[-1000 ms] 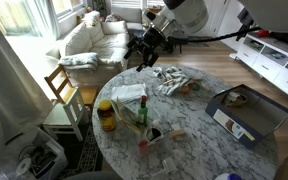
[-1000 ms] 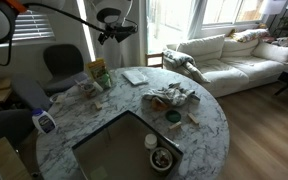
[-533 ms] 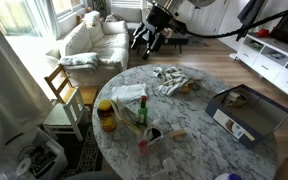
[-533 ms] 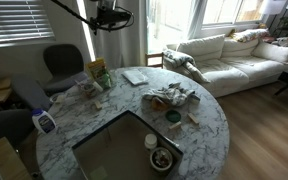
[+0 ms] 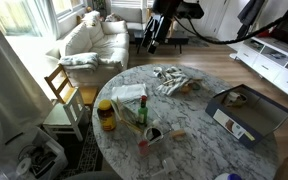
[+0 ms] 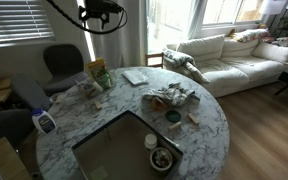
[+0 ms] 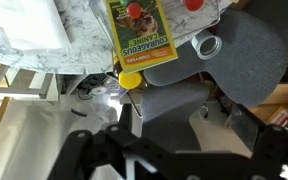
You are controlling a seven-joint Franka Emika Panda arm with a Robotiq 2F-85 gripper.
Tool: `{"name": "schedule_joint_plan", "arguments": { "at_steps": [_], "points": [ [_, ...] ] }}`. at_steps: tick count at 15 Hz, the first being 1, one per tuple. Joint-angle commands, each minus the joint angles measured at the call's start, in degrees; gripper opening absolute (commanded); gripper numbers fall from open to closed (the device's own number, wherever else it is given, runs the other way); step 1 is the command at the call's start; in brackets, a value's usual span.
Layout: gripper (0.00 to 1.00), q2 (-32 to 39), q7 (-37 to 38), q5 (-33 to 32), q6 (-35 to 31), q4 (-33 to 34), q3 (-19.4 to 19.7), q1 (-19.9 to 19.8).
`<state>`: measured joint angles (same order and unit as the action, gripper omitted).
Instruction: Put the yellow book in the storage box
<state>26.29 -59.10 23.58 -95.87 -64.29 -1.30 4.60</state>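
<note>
The black-and-white robot arm reached in high from the upper edge in both exterior views, holding the black two-finger gripper (image 5: 150,38) well above the round white marble table (image 5: 189,112) and clear of everything on it. In the wrist view the gripper (image 7: 174,120) was a dark blur along the lower edge. Its jaws appeared to stand apart with nothing between them.

The thin yellow book with a green-bordered picture (image 7: 141,30) stood upright at the edge of the marble table. Its upper end was cut off by the frame. The book's long axis ran up and down the wrist view, slightly tilted. Its title read upside down, with the near short edge just beside a small round yellow cap (image 7: 131,80).
</note>
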Motion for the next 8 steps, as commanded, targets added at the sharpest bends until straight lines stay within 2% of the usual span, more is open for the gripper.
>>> {"name": "schedule_joint_plan", "arguments": {
  "at_steps": [1, 3, 4, 8],
  "points": [
    [1.0, -6.0, 5.4, -2.0, 0.9, -6.8, 1.0, 1.1],
    [1.0, -8.5, 4.9, -2.6, -1.8, -9.7, 0.9, 1.3],
    [1.0, -4.1, 4.4, -1.0, 0.5, -3.6, 0.2, 0.5],
    [1.0, -6.7, 4.4, -1.2, 0.0, -6.5, 0.2, 0.5]
  ]
}}
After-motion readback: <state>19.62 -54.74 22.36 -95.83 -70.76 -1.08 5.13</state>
